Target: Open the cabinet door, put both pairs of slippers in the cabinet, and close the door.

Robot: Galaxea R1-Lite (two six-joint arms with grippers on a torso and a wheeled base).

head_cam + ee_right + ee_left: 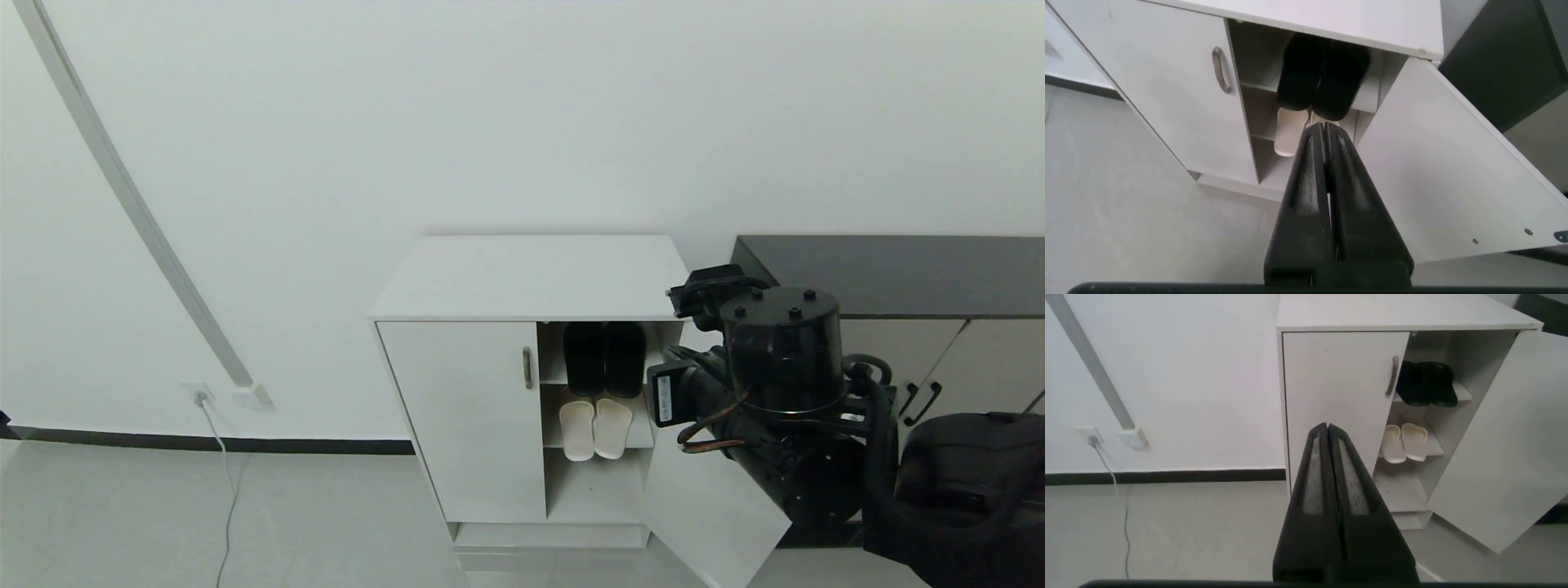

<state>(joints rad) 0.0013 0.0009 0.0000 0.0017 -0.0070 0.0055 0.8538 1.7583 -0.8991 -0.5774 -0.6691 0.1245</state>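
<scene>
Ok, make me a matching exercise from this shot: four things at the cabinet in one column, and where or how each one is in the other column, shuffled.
Things:
1. black slippers
2. white slippers
3. left-hand door
4. right-hand door

Places or states:
A. swung open
B. on the top shelf
C. shut
D. on the middle shelf

Pairs: 1-B, 2-D, 3-C, 4-A.

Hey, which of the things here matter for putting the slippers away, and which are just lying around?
Job: white cabinet, its open door, black slippers on the upper shelf, white slippers below them.
Just there: grey sideboard, wall socket, cable, wall conduit.
</scene>
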